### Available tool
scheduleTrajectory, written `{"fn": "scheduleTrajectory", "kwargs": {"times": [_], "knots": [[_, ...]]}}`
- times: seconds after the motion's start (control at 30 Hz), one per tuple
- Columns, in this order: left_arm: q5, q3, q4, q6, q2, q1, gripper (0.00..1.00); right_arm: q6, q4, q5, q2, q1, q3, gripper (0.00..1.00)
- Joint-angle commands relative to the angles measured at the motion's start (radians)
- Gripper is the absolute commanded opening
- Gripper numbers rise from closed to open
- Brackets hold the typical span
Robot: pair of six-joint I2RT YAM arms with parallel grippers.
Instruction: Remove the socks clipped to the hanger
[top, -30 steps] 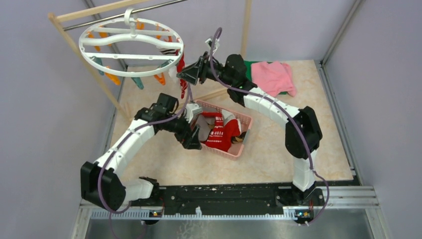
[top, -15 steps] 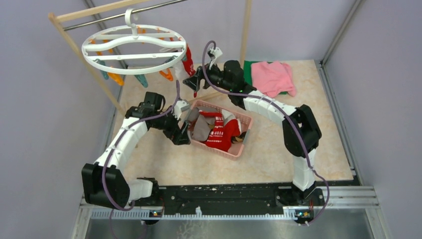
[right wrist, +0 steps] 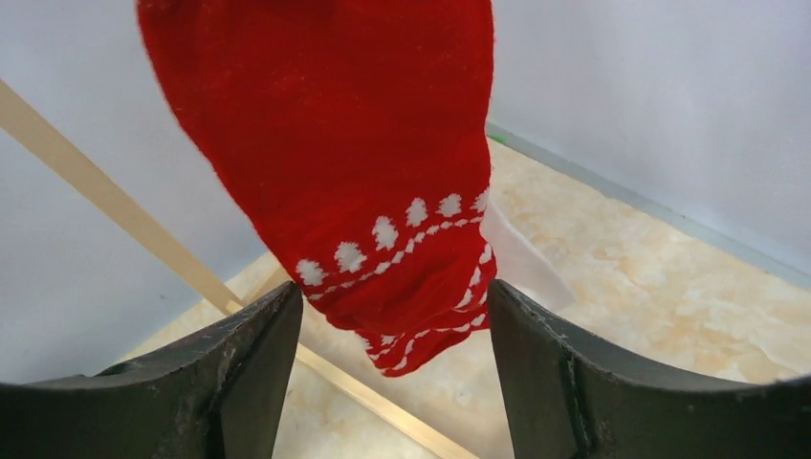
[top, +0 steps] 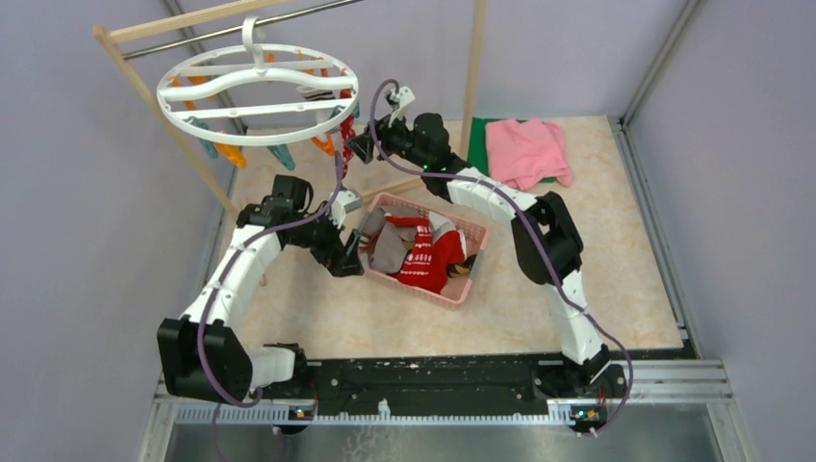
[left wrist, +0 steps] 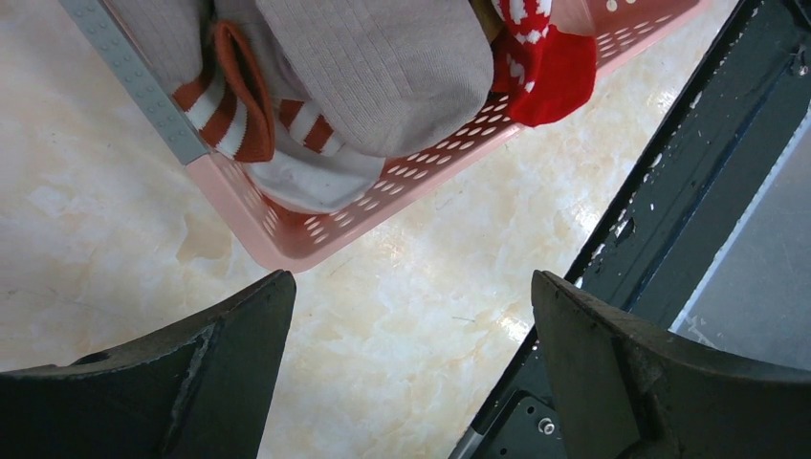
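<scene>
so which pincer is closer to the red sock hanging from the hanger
Right. The right pincer is up at the red sock, whose lower end hangs between its open jaws. The left pincer is low and open beside the pink basket, well away from the sock.

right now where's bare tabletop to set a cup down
Bare tabletop between the basket and the black rail, and along the right edge, this side of the pink cloth. Crowded at the back left: hanger, red sock and right tool.
</scene>
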Motion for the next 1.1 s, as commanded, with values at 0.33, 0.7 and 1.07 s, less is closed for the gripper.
{"fn": "scheduleTrajectory", "kwargs": {"times": [0.33,0.7,1.07], "knots": [[0.054,0.067,-0.02,0.036,-0.043,0.02,0.99,0.01,-0.001,0.043,0.072,0.013,0.193,0.25],[0.083,0.073,-0.019,0.023,-0.06,0.027,0.97,0.027,0.098,0.05,-0.088,0.004,-0.055,0.3],[0.094,0.08,-0.035,0.043,-0.067,0.033,0.97,0.005,0.161,0.046,-0.037,0.044,-0.058,0.87]]}}
